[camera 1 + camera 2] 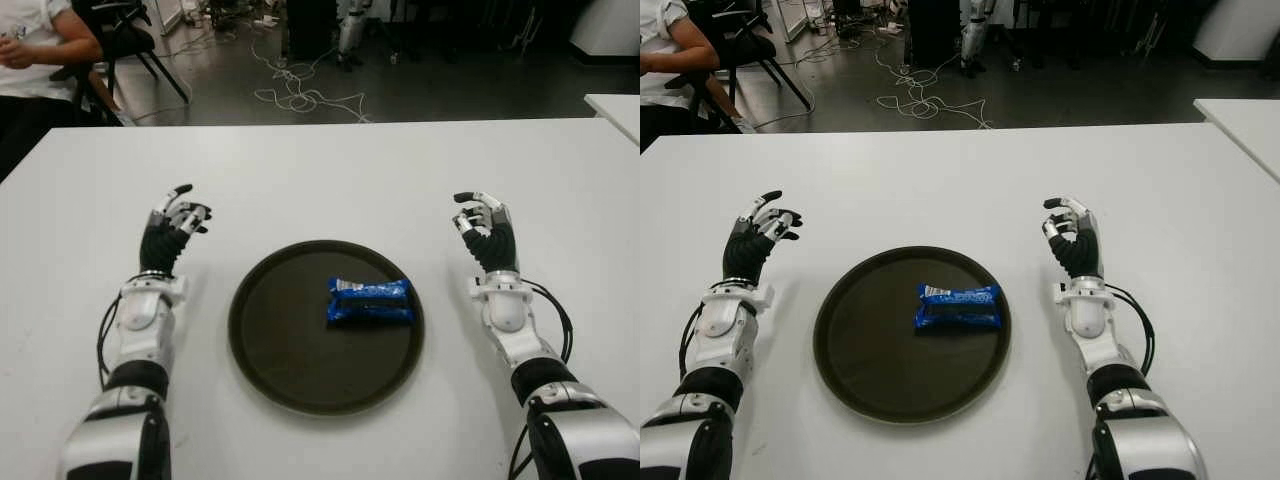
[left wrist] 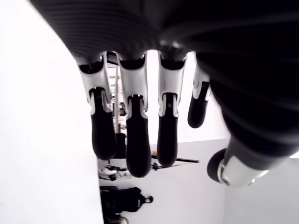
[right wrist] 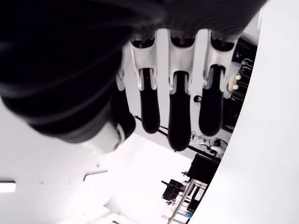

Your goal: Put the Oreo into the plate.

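**Oreo pack lies in the plate, both hands empty beside it**

A white counter (image 1: 330,170) fills most of the eye views, and everything is placed here relative to the plate. The plate (image 1: 270,340) is round, dark and shallow-rimmed, sitting on the counter between the two arms. The left arm (image 1: 140,340) stretches along the counter to the left of the plate, the right arm (image 1: 520,340) to the right of it. Beyond the counter's far edge, well past the plate, a dark floor (image 1: 430,90) carries loose cables (image 1: 300,95), and a person (image 1: 35,55) sits at the far left corner.

The left hand (image 1: 172,232) shows just beside the plate's left rim, apart from it. Its fingers (image 2: 135,140) are loosely extended and hold nothing. The right hand (image 1: 487,232) shows just beside the plate's right rim, also apart from it, with its fingers (image 3: 180,116) likewise relaxed and empty.

The Oreo (image 1: 370,301), a blue wrapped pack, lies flat inside the plate, right of its centre and nearer the right hand, touched by neither hand.
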### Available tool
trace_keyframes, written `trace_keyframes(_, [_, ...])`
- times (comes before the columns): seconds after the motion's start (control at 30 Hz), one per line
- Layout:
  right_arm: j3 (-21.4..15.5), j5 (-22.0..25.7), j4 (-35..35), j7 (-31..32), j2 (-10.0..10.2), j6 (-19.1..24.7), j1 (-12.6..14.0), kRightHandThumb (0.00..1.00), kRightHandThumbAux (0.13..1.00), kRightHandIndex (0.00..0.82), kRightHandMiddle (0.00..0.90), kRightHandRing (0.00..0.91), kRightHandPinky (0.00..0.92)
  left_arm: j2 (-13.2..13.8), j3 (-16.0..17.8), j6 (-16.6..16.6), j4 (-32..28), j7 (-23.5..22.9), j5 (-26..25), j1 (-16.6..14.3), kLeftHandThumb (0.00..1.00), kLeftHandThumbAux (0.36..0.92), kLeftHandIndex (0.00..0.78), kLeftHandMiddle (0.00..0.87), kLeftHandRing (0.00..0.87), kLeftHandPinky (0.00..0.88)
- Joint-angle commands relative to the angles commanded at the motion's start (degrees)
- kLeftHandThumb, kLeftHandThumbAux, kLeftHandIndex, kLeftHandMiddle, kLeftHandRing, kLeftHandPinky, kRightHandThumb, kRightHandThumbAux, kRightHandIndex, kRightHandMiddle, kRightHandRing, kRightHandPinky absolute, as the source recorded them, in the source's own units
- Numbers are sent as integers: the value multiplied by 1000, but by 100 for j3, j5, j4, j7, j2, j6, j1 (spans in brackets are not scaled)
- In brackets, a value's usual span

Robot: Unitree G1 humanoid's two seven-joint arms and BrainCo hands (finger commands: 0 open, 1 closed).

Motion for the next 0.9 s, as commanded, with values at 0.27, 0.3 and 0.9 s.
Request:
trace_keyframes(0.27, [7,-37,-148,-51,29,-92,67,676,726,410,449,481,507,-45,-33,40,-254,-13,21,117,929,630,209,464,361,426])
trace_keyframes(0.3, [3,-34,-165,-44,27,-95,67,678,726,410,455,483,511,-53,-38,43,-315,-14,17,139,929,630,208,464,359,424])
trace_keyframes(0.9, [-106,191,-333,217,34,166,80,681,726,411,494,520,547,-10,-196,127,-833,136,157,374,555,613,190,294,321,369])
